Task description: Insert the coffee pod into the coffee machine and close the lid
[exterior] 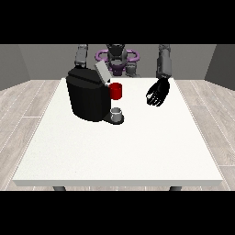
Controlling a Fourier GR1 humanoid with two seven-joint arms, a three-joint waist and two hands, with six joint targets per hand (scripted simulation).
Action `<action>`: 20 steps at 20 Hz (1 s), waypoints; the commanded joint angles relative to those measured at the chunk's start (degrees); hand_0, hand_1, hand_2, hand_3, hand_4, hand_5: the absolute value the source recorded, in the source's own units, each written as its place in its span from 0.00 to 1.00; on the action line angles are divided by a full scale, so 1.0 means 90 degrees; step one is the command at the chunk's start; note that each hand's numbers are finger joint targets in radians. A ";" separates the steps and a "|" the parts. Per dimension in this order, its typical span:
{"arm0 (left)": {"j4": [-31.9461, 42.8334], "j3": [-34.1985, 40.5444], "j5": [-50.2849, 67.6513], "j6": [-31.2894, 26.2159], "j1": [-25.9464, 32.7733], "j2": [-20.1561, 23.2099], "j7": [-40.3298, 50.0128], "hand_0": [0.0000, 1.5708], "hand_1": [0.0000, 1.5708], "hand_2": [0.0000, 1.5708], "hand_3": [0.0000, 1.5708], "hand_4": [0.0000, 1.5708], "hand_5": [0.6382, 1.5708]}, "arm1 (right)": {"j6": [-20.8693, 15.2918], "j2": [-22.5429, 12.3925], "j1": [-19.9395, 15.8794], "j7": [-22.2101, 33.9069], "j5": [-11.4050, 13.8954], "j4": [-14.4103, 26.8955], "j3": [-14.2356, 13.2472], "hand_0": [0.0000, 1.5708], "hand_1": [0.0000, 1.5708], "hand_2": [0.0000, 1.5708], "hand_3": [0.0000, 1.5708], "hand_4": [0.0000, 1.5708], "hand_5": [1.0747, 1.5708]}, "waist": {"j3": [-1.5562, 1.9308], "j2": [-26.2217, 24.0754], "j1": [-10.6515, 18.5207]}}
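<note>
A pale wood-plank floor and grey walls surround a large white worktop point(119, 151). Toward its far left stands a black coffee machine point(87, 96), its grey lid point(102, 72) tilted up and open. A red thing at the machine point(116, 91) sits on its right side, and below that a small grey thing point(117, 112) rests on the machine's dark base; I cannot tell whether it is the coffee pod. The hand at the view's right point(158, 93) hangs above the worktop, well apart from the machine, fingers relaxed and slightly spread, holding nothing. The arm at the view's left point(81, 56) goes down behind the machine, so its hand is hidden.
</note>
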 commanded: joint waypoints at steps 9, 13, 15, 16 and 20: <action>0.0883 -0.0506 -0.1111 -0.0418 -0.0147 0.0531 -0.0292 0.48 0.48 0.60 0.51 0.24 1.00 | 0.0307 -0.0134 0.0197 -0.0360 -0.0359 0.0427 -0.0289 0.00 0.00 0.00 0.00 0.00 1.00 | 0.0003 -0.0189 -0.0009; 0.1260 -0.0504 -0.1407 0.0133 -0.0368 -0.0155 -0.0214 0.50 0.50 0.62 0.55 0.25 1.00 | 0.0119 0.0061 0.0002 -0.0396 -0.0198 0.0586 -0.0191 0.00 0.00 0.00 0.00 0.00 1.00 | -0.0001 -0.0087 -0.0013; 0.1076 -0.0610 -0.1385 -0.0549 -0.0511 -0.0259 0.0164 0.58 0.58 0.67 0.61 0.26 1.00 | -0.0028 -0.0201 -0.0034 -0.0107 0.0067 0.0898 -0.0307 0.00 0.00 0.00 0.00 0.00 1.00 | 0.0001 -0.0476 0.0140; 0.1207 -0.0411 -0.1379 -0.0138 -0.0620 -0.0038 -0.0238 0.66 0.66 0.71 0.64 0.25 1.00 | -0.0198 -0.0141 0.0018 -0.0515 0.0241 0.0866 -0.0218 0.00 0.00 0.00 0.00 0.00 1.00 | -0.0001 -0.0097 0.0068; 0.1172 -0.0301 -0.1253 -0.0661 -0.0826 -0.0209 -0.0259 0.81 0.81 0.83 0.79 0.32 1.00 | -0.0257 0.0033 0.0023 -0.0218 0.0144 0.1049 -0.0270 0.00 0.00 0.00 0.00 0.00 1.00 | 0.0002 -0.0562 0.0191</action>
